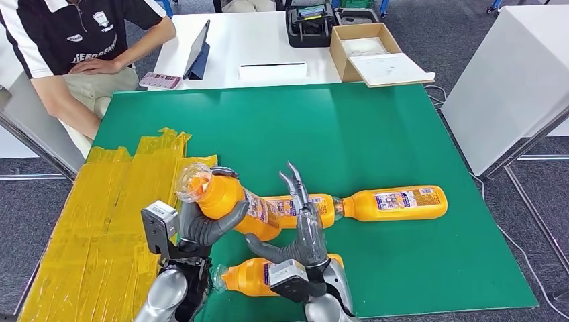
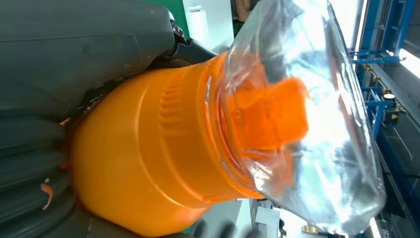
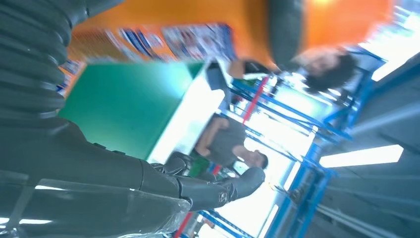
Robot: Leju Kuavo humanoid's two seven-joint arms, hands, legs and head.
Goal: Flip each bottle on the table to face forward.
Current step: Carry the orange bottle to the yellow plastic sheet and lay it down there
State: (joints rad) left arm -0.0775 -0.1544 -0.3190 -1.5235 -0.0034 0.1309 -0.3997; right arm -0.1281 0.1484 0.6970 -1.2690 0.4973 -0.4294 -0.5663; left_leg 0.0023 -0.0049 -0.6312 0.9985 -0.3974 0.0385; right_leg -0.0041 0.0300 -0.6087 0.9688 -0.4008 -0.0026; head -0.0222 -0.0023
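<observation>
On green mat [image 1: 376, 134], left hand [image 1: 201, 225] grips raised bottle [image 1: 228, 201], right hand [image 1: 305, 235] spread empty, label blurred.

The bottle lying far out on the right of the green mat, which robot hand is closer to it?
The right hand. It is raised nearer the middle of the green mat, closer to that far bottle. The left hand is further away, gripping another bottle.

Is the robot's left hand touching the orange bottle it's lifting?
Touching. In the head view the left hand wraps under the lifted bottle; the left wrist view shows its orange body pressed against the hand.
</observation>
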